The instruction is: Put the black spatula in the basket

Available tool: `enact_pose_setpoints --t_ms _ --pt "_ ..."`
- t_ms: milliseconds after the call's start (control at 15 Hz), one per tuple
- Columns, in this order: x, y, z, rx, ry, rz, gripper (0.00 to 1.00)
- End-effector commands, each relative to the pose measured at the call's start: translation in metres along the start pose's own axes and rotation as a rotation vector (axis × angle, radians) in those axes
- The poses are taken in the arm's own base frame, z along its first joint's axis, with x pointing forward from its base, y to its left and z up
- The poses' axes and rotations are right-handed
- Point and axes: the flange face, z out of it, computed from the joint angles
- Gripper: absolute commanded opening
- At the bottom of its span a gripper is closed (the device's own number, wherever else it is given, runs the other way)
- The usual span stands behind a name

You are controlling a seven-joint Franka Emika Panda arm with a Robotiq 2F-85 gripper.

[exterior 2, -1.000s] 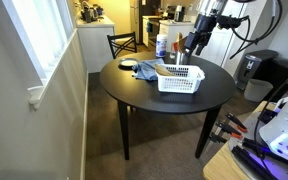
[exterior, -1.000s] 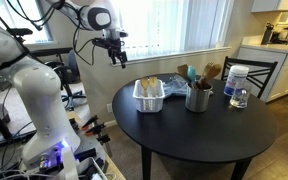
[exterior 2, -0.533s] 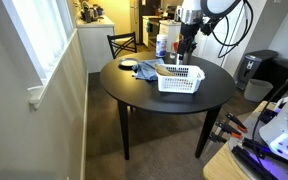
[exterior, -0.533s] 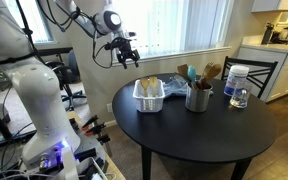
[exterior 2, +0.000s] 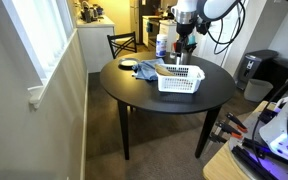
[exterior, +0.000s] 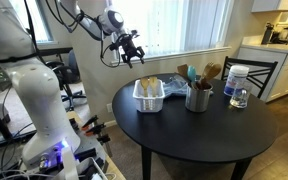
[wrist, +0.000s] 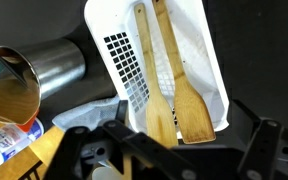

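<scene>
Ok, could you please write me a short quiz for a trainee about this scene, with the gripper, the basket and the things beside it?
1. True or false: the gripper is shut on a utensil.
2. How many wooden utensils lie in the basket? A none, B two, C five.
3. On the table, which container next to the basket holds the upright utensils?

Key: 1 false, it hangs open and empty in the air; 2 B; 3 the grey pot.

Round black table (exterior: 189,135) carries the basket (exterior: 149,96), grey pot (exterior: 198,100), white tub (exterior: 236,78) and cloth (exterior 2: 144,70)
</scene>
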Motion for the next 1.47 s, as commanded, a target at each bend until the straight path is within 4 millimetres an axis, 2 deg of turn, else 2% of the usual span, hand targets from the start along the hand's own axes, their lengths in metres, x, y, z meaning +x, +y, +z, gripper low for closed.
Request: enact_pose_setpoints --t_ms 0,133,267,600,933,1133,1400 --pt "0.000 0.000 0.000 0.000 -0.001 -0.001 1.00" --pt "0.000 0.000 -0.001 0.000 -0.001 -0.001 1.00" --pt "0.002 0.007 0.010 -0.037 0.020 -0.052 1.00" --pt "0.017 0.052 0.039 -0.213 0.039 -0.153 1.00" --pt "0.033 0.089 0.061 -0.301 0.084 -0.221 1.00" --pt "0.035 0.113 0.072 -0.321 0.110 -0.247 1.00" --pt "0.027 0.139 0.088 -0.329 0.099 -0.318 1.00"
